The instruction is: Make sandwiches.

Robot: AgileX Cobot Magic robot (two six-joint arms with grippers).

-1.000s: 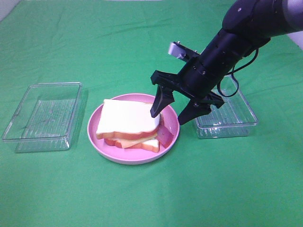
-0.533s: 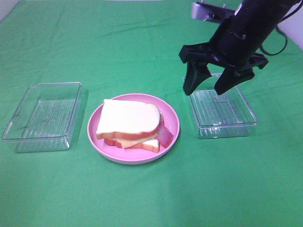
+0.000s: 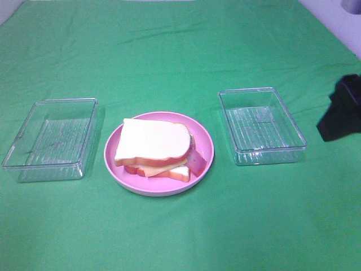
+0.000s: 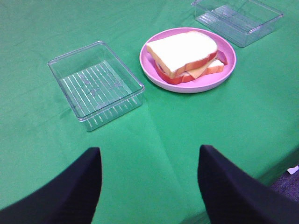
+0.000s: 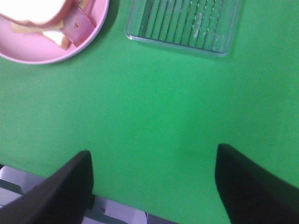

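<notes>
A finished sandwich (image 3: 151, 145) lies on the round pink plate (image 3: 161, 188) at the middle of the green cloth: white bread on top, cheese and a pink bacon strip (image 3: 197, 161) poking out at the right. Only a black part of my right gripper (image 3: 339, 112) shows, at the right edge and well clear of the plate. The right wrist view has its gripper (image 5: 153, 151) open and empty above bare cloth, with the sandwich (image 5: 37, 13) and plate (image 5: 28, 52) at one corner. My left gripper (image 4: 148, 152) is open and empty too, far back from the sandwich (image 4: 183, 55).
A clear plastic tray (image 3: 52, 137) stands left of the plate and another (image 3: 262, 124) to its right; both hold nothing. The left wrist view shows both trays (image 4: 96, 84) (image 4: 238, 16). The right wrist view shows one tray (image 5: 184, 23) and the table's near edge.
My right arm has lifted off the plate with open fingers, passed over the right tray and pulled back to the right edge of view. The sandwich has stayed put.
</notes>
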